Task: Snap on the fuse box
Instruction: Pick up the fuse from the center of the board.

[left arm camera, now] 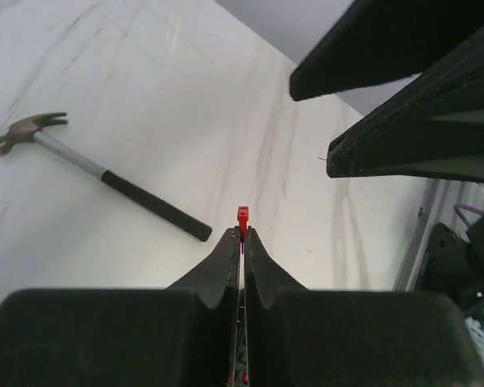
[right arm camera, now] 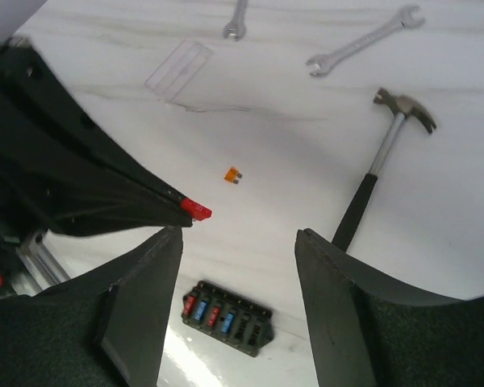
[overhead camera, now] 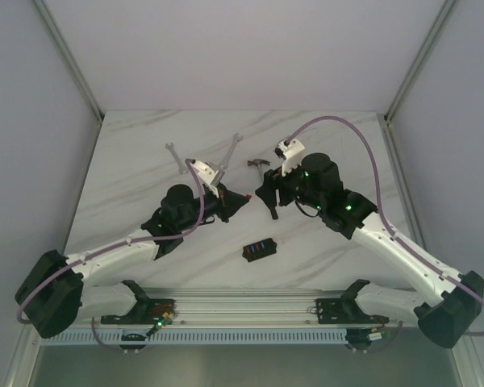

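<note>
White, grey-veined surface (overhead camera: 145, 129) lies inside pale walls, and the fuse box (right arm camera: 226, 317) sits flat on it near the arms' bases. Red and blue fuses are seated along the box's face, with what look like dark empty slots at one end. Both arms hang in the air beyond the box, tips close to each other. The left end effector (left arm camera: 242, 235) is pinched narrow on a small red fuse (left arm camera: 243, 215), which sticks out past its fingertips. The right end effector (right arm camera: 238, 235) stands wide with nothing between its fingers, and the box shows below that gap in its wrist view. An orange fuse (right arm camera: 234, 174) lies loose beyond the box. A clear plastic cover (right arm camera: 178, 68) lies farther still from the box, toward two wrenches (right arm camera: 363, 40). A hammer (right arm camera: 387, 153) lies beyond the box as well. The step in hand looks like passing the red fuse to the right end effector. The next move probably calls for the two end effectors meeting in the air and the right one taking the fuse. The free arm may need to steady the box so it does not slide.
</note>
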Tool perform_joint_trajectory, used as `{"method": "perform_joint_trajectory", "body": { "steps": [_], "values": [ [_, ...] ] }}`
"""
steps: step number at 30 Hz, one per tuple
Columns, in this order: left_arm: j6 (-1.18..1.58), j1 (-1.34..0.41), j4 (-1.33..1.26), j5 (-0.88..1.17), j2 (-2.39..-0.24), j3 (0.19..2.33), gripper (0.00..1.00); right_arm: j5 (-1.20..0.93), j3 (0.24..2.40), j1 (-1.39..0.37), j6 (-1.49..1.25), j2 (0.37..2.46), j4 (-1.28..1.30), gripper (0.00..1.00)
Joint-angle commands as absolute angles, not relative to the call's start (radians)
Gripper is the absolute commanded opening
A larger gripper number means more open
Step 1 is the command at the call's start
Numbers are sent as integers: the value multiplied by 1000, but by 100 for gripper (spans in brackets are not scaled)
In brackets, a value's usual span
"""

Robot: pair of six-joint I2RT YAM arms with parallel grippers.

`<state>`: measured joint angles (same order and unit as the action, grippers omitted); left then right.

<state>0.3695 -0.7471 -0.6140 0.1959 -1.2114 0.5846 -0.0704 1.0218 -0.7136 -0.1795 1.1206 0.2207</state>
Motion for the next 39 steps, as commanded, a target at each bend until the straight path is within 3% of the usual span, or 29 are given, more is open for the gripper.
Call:
{"method": "perform_joint_trajectory", "body": {
  "steps": [1,7,16,39],
  "values": [
    [265,-732,-566,396,-1172,637,0,-319,1005,-698,80,1064,235,64],
    [190,-732,-491,571,-1181,710,0,-505,1052,-698,234,1056,331,60],
    [94,-732,-394,703,-1180,783,0,-606,1101,-681,383,1043,487,51],
    [86,-733,-367,836,-1218,837,0,-833,1110,-624,438,1064,498,36]
  ]
}}
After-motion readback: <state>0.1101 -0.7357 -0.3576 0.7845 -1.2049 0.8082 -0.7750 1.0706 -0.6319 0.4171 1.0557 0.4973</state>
